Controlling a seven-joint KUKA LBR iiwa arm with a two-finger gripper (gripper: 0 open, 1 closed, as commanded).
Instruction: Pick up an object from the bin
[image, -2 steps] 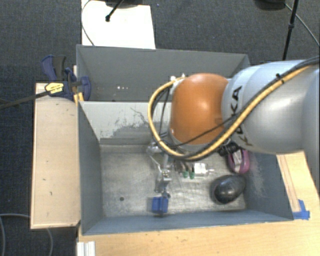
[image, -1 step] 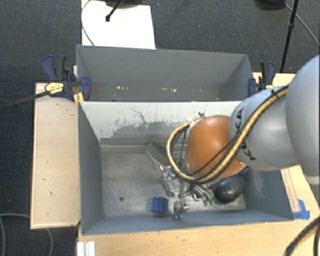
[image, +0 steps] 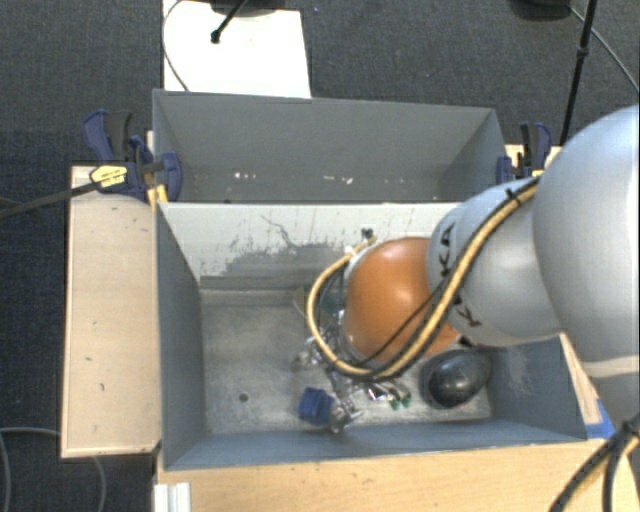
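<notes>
Grey metal bin (image: 235, 385), seen from above. Close to its front wall, a little left of centre, lies a small blue object (image: 314, 404) — blocky, its exact kind unclear. The gripper (image: 343, 410) is low over the floor just beside it, on its right; whether the gripper is released or clenched cannot be told. Further right along the front sits a dark grey rounded lump (image: 455, 381). Behind these is the wrist's orange cover (image: 395, 295), looped with cables (image: 318, 300) — then the pale grey arm (image: 570, 230), reaching in from the right.
</notes>
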